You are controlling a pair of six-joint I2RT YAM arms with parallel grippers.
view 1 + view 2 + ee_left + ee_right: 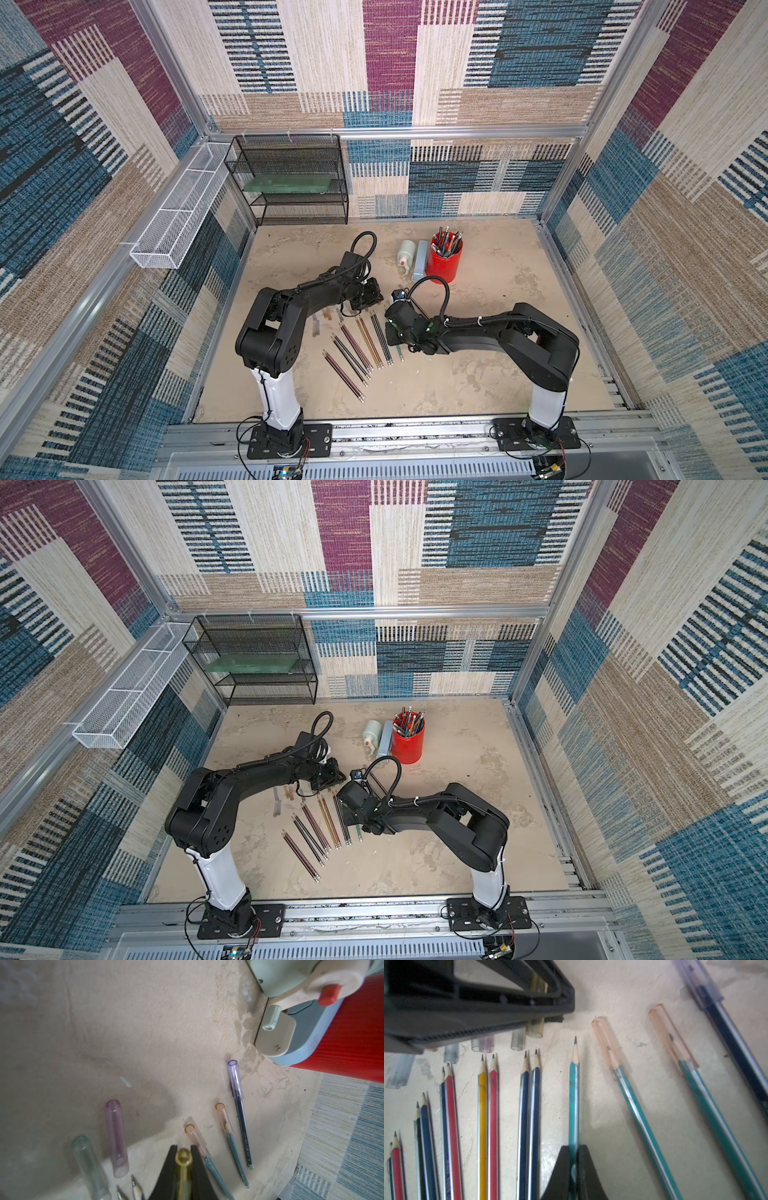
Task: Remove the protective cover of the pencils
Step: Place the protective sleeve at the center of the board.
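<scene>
While three pencils (635,1108) wear caps (607,1043), eleven show bare points.

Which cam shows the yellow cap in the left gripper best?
Left wrist: the yellow cap sits close up, pinched between the shut fingers of the left gripper. Right wrist shows only its open end poking out beneath that gripper and a bit more through the gap in its finger. In both top views the gripper's body hides it.

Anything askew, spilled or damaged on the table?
Nothing spilled or broken. Two teal pencils under orange caps and a dark blue pencil under a purple cap lie fanned out, slanted against the parallel row of bare-tipped pencils.
</scene>
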